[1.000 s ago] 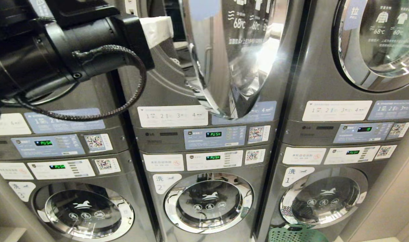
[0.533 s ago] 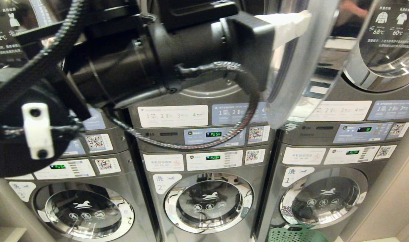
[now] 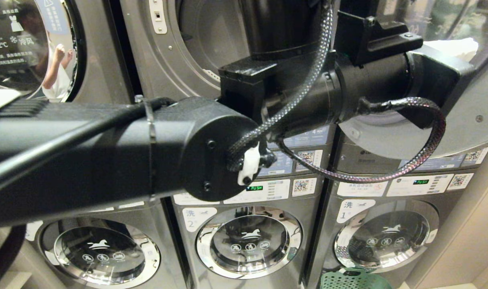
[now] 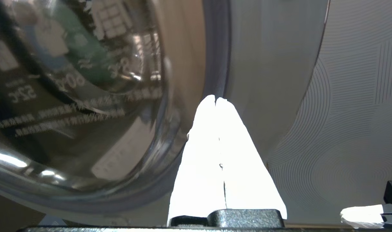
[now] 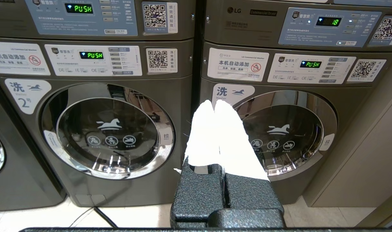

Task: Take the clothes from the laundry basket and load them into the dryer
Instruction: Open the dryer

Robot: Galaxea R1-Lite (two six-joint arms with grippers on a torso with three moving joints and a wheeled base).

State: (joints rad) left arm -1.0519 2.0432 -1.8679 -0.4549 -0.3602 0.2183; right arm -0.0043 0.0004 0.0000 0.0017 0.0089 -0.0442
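Brand: "LG", printed on dryer panel (image 5: 292, 24) at 1 o'clock in right wrist view.
Displays: green "PUSH" on washer panels (image 5: 92, 61); "18" on that dryer panel.
Washer labels: "洗 2" and "洗" with horse icon.
Left gripper (image 4: 216, 98): closed, empty, tips against open dryer door (image 3: 448, 120) at 2 o'clock in head view.
Right gripper (image 5: 214, 103): closed, empty, facing washers.
Laundry basket (image 3: 350, 279): on floor at 5 o'clock in head view.

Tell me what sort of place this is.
Most likely a self-service laundromat: stacked front-loading machines side by side, QR code stickers on the control panels, and a green laundry basket on the floor.
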